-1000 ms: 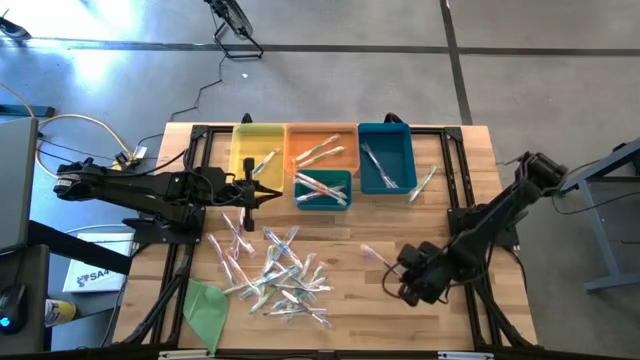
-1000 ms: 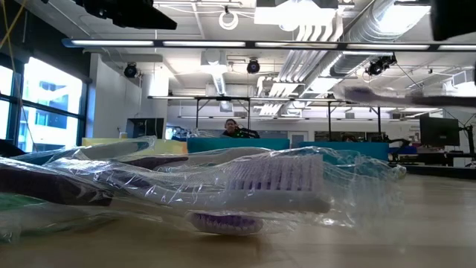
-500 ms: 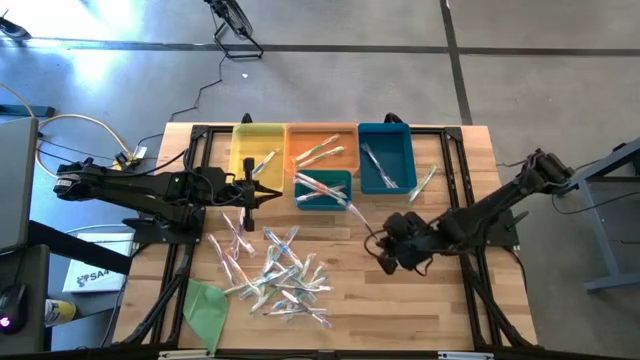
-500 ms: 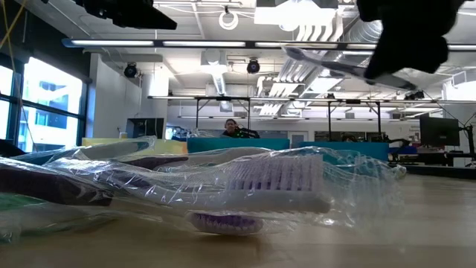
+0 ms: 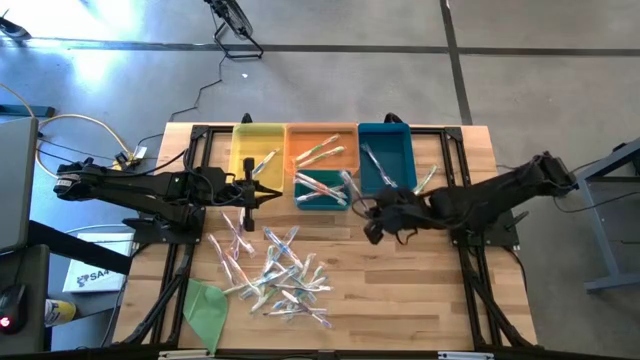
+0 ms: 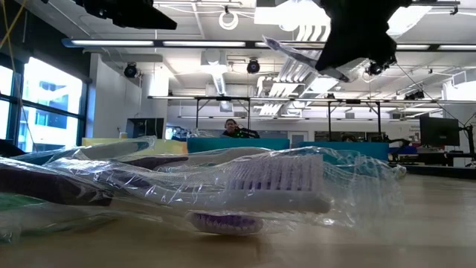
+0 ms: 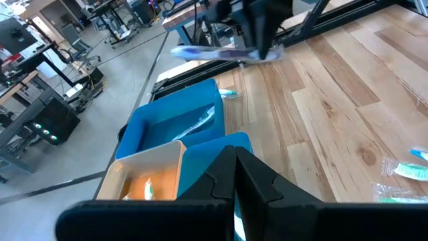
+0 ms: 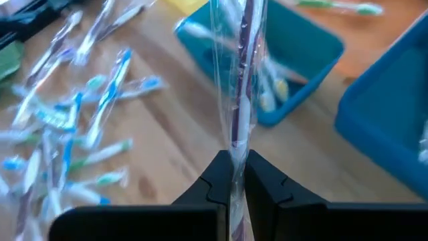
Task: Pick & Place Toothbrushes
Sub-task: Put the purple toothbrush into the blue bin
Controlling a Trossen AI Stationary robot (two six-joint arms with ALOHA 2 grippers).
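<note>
R gripper (image 8: 233, 175) pinches thin crinkly clear-wrapped toothbrush (image 8: 239, 80)

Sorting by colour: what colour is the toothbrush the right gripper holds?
Purple, in clear wrap: toothbrush, pinched by the right gripper; right wrist view shows it best.

A loose heap of toothbrushes (image 5: 272, 270) lies on the table, each thin and whitish in a clear wrapper, with blue, green, pink or purple accents, crossing one another at all angles. More lie in the bins: one in the yellow, a few in the orange, several in the small teal one and one in the blue. One wrapped purple toothbrush (image 8: 241, 73) is pinched at a slant between the right gripper's fingers (image 8: 212, 184), lifted above the table near the small teal bin.
</note>
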